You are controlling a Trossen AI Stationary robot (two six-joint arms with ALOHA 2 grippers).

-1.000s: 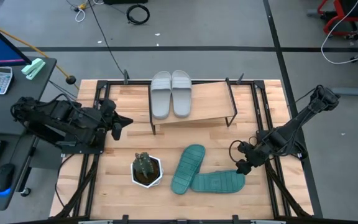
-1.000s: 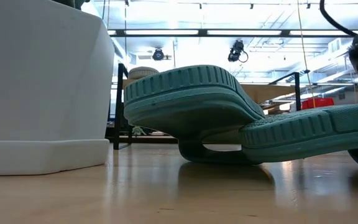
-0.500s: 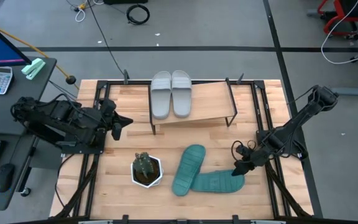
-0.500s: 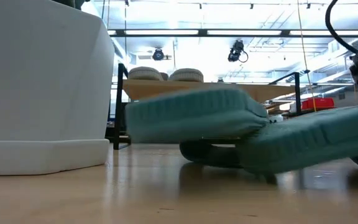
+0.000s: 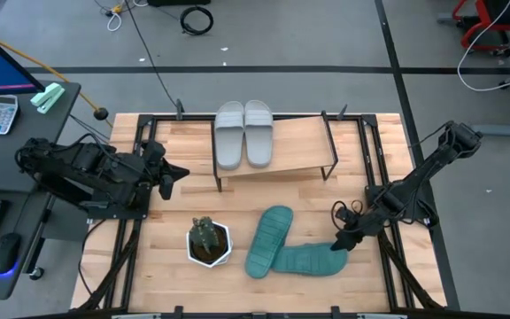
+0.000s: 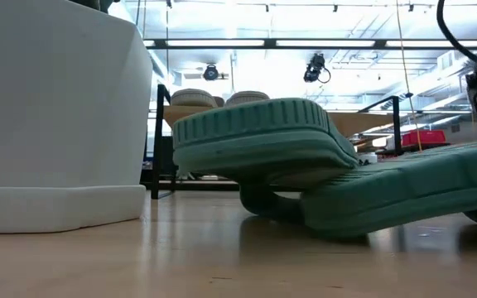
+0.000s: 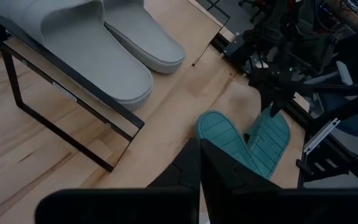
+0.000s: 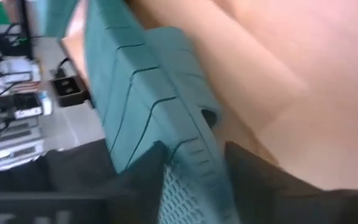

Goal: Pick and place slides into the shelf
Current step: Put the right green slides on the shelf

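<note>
The right end effector (image 5: 342, 243) is clamped on 1 ribbed teal rubber slide (image 5: 308, 260), its other end under the second teal slide (image 5: 266, 239). 2 smooth grey slides (image 5: 243, 133) sit on the light wooden shelf (image 5: 299, 142). Left end effector (image 5: 177, 174): fingers together.

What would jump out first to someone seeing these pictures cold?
Probably the two teal sandals lying crossed at the table's front, one resting on the other, with the right gripper at the end of the lower one; the wrist view shows its fingers on either side of the sandal's edge. Next, the grey pair sitting side by side on the left part of the shelf, and the potted plant beside the teal ones.
</note>
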